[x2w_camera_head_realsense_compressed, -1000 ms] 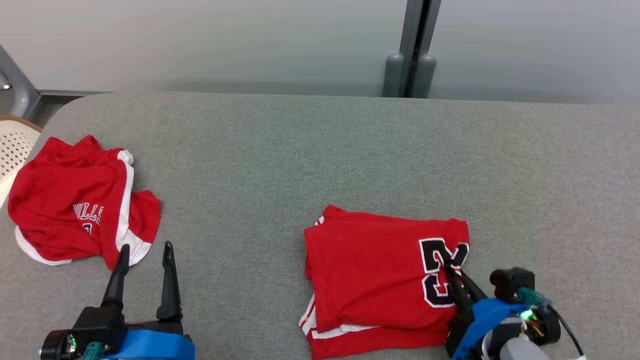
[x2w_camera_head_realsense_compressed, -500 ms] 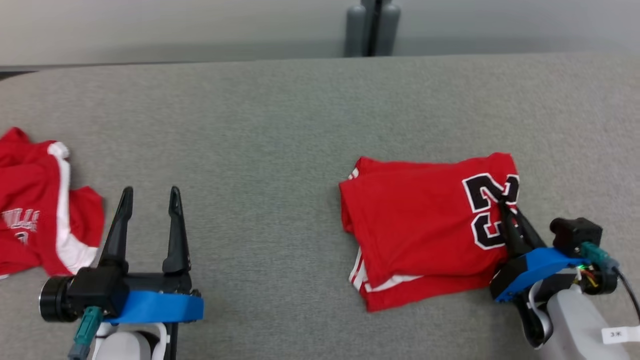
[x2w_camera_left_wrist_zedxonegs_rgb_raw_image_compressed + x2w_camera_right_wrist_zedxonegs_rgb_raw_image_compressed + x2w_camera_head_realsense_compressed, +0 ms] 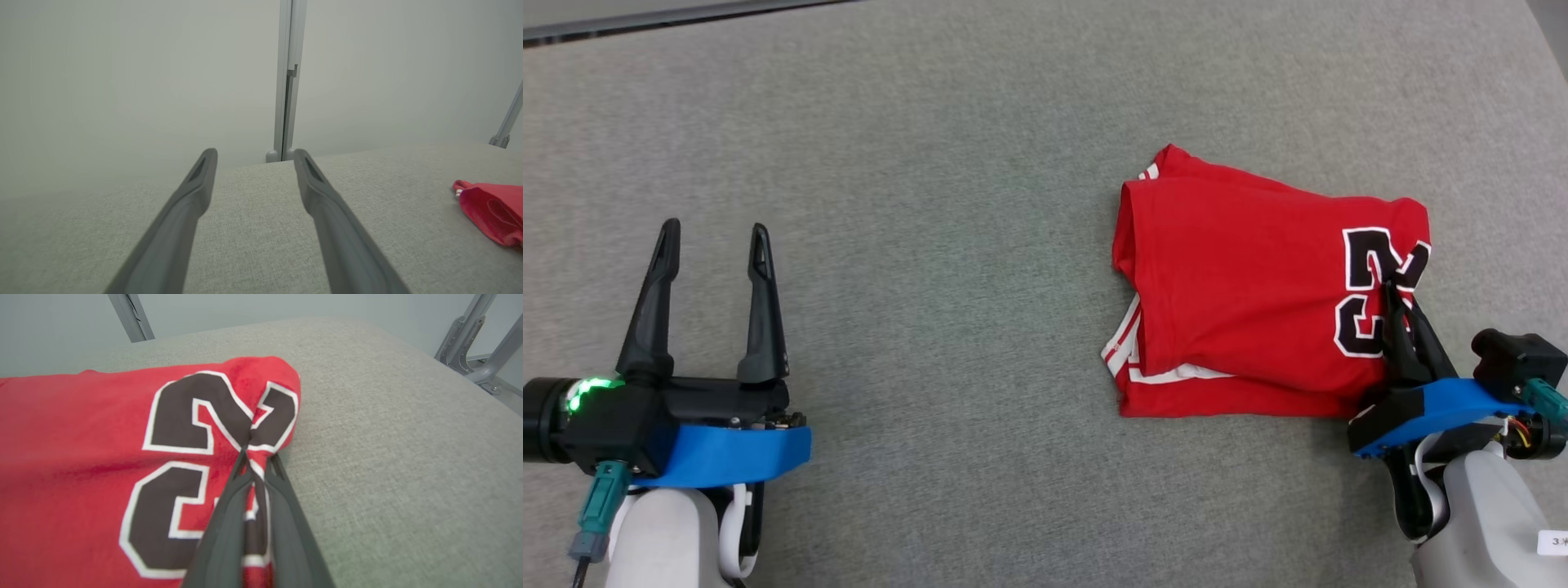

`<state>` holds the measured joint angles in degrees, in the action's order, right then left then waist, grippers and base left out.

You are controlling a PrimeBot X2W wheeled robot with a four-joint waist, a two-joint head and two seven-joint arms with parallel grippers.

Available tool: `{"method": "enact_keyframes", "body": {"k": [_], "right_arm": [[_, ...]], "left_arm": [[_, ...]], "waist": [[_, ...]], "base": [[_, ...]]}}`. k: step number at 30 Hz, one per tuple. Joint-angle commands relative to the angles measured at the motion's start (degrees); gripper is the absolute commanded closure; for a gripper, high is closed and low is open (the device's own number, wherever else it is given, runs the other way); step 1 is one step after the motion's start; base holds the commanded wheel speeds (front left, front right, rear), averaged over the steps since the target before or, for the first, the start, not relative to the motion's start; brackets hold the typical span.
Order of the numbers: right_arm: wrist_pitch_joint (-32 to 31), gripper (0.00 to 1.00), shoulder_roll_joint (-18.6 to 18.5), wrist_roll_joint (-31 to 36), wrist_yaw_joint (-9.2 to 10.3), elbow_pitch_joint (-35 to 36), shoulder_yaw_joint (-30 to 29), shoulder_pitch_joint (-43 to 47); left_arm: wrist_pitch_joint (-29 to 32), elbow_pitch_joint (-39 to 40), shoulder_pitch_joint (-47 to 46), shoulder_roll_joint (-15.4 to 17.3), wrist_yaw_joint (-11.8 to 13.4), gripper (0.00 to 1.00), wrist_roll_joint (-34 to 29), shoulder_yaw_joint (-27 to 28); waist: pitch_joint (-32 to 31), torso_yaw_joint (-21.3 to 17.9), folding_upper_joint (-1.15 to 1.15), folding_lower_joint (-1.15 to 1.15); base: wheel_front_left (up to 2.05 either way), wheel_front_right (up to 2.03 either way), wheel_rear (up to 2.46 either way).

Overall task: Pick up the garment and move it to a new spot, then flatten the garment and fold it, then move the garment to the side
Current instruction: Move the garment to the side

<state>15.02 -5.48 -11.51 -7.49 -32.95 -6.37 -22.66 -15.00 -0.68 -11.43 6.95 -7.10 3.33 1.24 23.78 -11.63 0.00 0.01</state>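
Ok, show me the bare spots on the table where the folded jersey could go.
Widest bare patch: the grey table between the left gripper and the jersey. Another bare band runs beyond the jersey toward the far edge. Crowded: the near right, where the right gripper pinches the numbered end.

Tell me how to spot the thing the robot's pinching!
Find the big grey table. On its right side lies a folded red jersey, pinched by the right end effector. Its black numbers edged in white stand out from the plain grey.
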Motion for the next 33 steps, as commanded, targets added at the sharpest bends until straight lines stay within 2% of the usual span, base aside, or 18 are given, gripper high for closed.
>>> {"method": "enact_keyframes", "body": {"k": [1, 5, 9, 14, 24, 30, 33], "right_arm": [[0.19, 1.0, 0.36, 0.58, -0.01, 0.64, -0.18, -0.12], [0.19, 1.0, -0.18, 1.34, -0.01, 2.1, 0.23, -3.43], [0.19, 1.0, -2.65, 2.79, -0.01, 2.2, 1.41, -8.73], [-0.79, 1.0, -7.66, 4.65, 0.0, -0.67, 2.08, -19.07], [-5.73, 1.0, -20.56, 6.91, 0.0, -12.03, -3.71, -34.39], [-6.37, 1.0, -23.29, 9.47, 0.0, -18.84, -6.05, -38.85], [-6.57, 1.0, -23.02, 11.29, -0.01, -21.39, -6.86, -40.52]], "left_arm": [[-0.25, 0.46, -1.18, 0.59, -0.36, 0.0, -0.27, 0.33], [-0.26, 1.51, -1.96, 1.09, -0.42, 0.0, -0.35, 0.43], [-0.26, 3.05, -2.79, 1.42, -0.48, 0.0, -0.35, 0.02], [-0.26, 5.18, -4.07, 2.15, -0.53, 0.0, -0.36, -0.51], [-0.26, 8.87, -6.09, 2.96, -0.53, 0.0, -0.15, -2.0], [-0.26, 10.08, -6.36, 3.82, -0.54, 0.0, -0.03, -1.35], [-0.25, 10.46, -6.6, 4.29, -0.55, 0.0, 0.04, -1.04]], "waist": [[2.15, -2.19, 0.0, -0.01], [3.21, -2.29, 0.0, -0.01], [4.73, -1.5, 0.0, -0.01], [7.0, -0.02, 0.0, -0.01], [11.72, 3.91, 0.0, -0.01], [13.73, 4.26, 0.0, -0.01], [14.45, 4.2, 0.0, -0.01]], "base": [[0.0, 0.0, 0.0], [0.0, 0.0, 0.0], [0.0, 0.0, 0.0], [0.0, 0.0, 0.0], [0.0, 0.0, 0.0], [0.0, 0.0, 0.0], [0.0, 0.0, 0.0]]}}
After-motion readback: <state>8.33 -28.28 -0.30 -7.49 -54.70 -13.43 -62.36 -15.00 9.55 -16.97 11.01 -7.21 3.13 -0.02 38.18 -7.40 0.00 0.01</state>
